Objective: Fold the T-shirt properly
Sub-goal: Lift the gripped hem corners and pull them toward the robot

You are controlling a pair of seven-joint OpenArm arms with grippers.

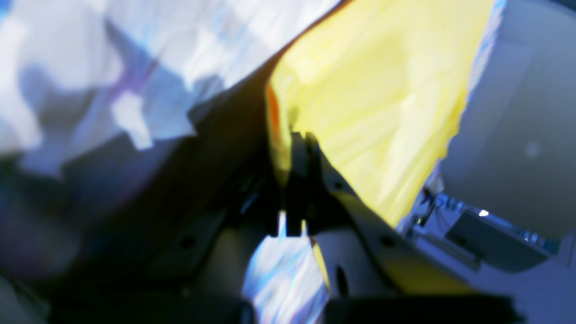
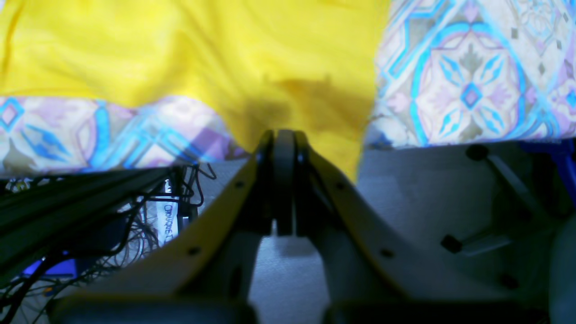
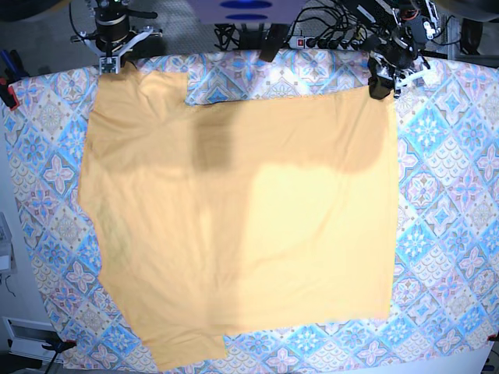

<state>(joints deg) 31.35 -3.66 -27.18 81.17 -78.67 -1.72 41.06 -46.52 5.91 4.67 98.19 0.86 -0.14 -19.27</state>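
Observation:
The yellow-orange T-shirt [image 3: 234, 218] lies spread flat on the tile-patterned cloth [image 3: 444, 195], plain side up, with no lettering showing. My left gripper [image 3: 380, 87] sits at the shirt's far right corner. In the left wrist view, the left gripper [image 1: 300, 137] has its jaws together on the edge of the T-shirt [image 1: 382, 90]. My right gripper [image 3: 117, 66] is at the far left corner by the sleeve. In the right wrist view, the right gripper [image 2: 283, 134] is shut and empty above the T-shirt [image 2: 225, 54] at the table's edge.
The patterned cloth [image 2: 472, 81] covers the whole table and is held by clamps, including a black one [image 3: 269, 47] at the back and a red one [image 3: 8, 97] at the left. A power strip with cables [image 3: 312, 35] lies behind the back edge. Cables [image 2: 135, 216] hang below the table.

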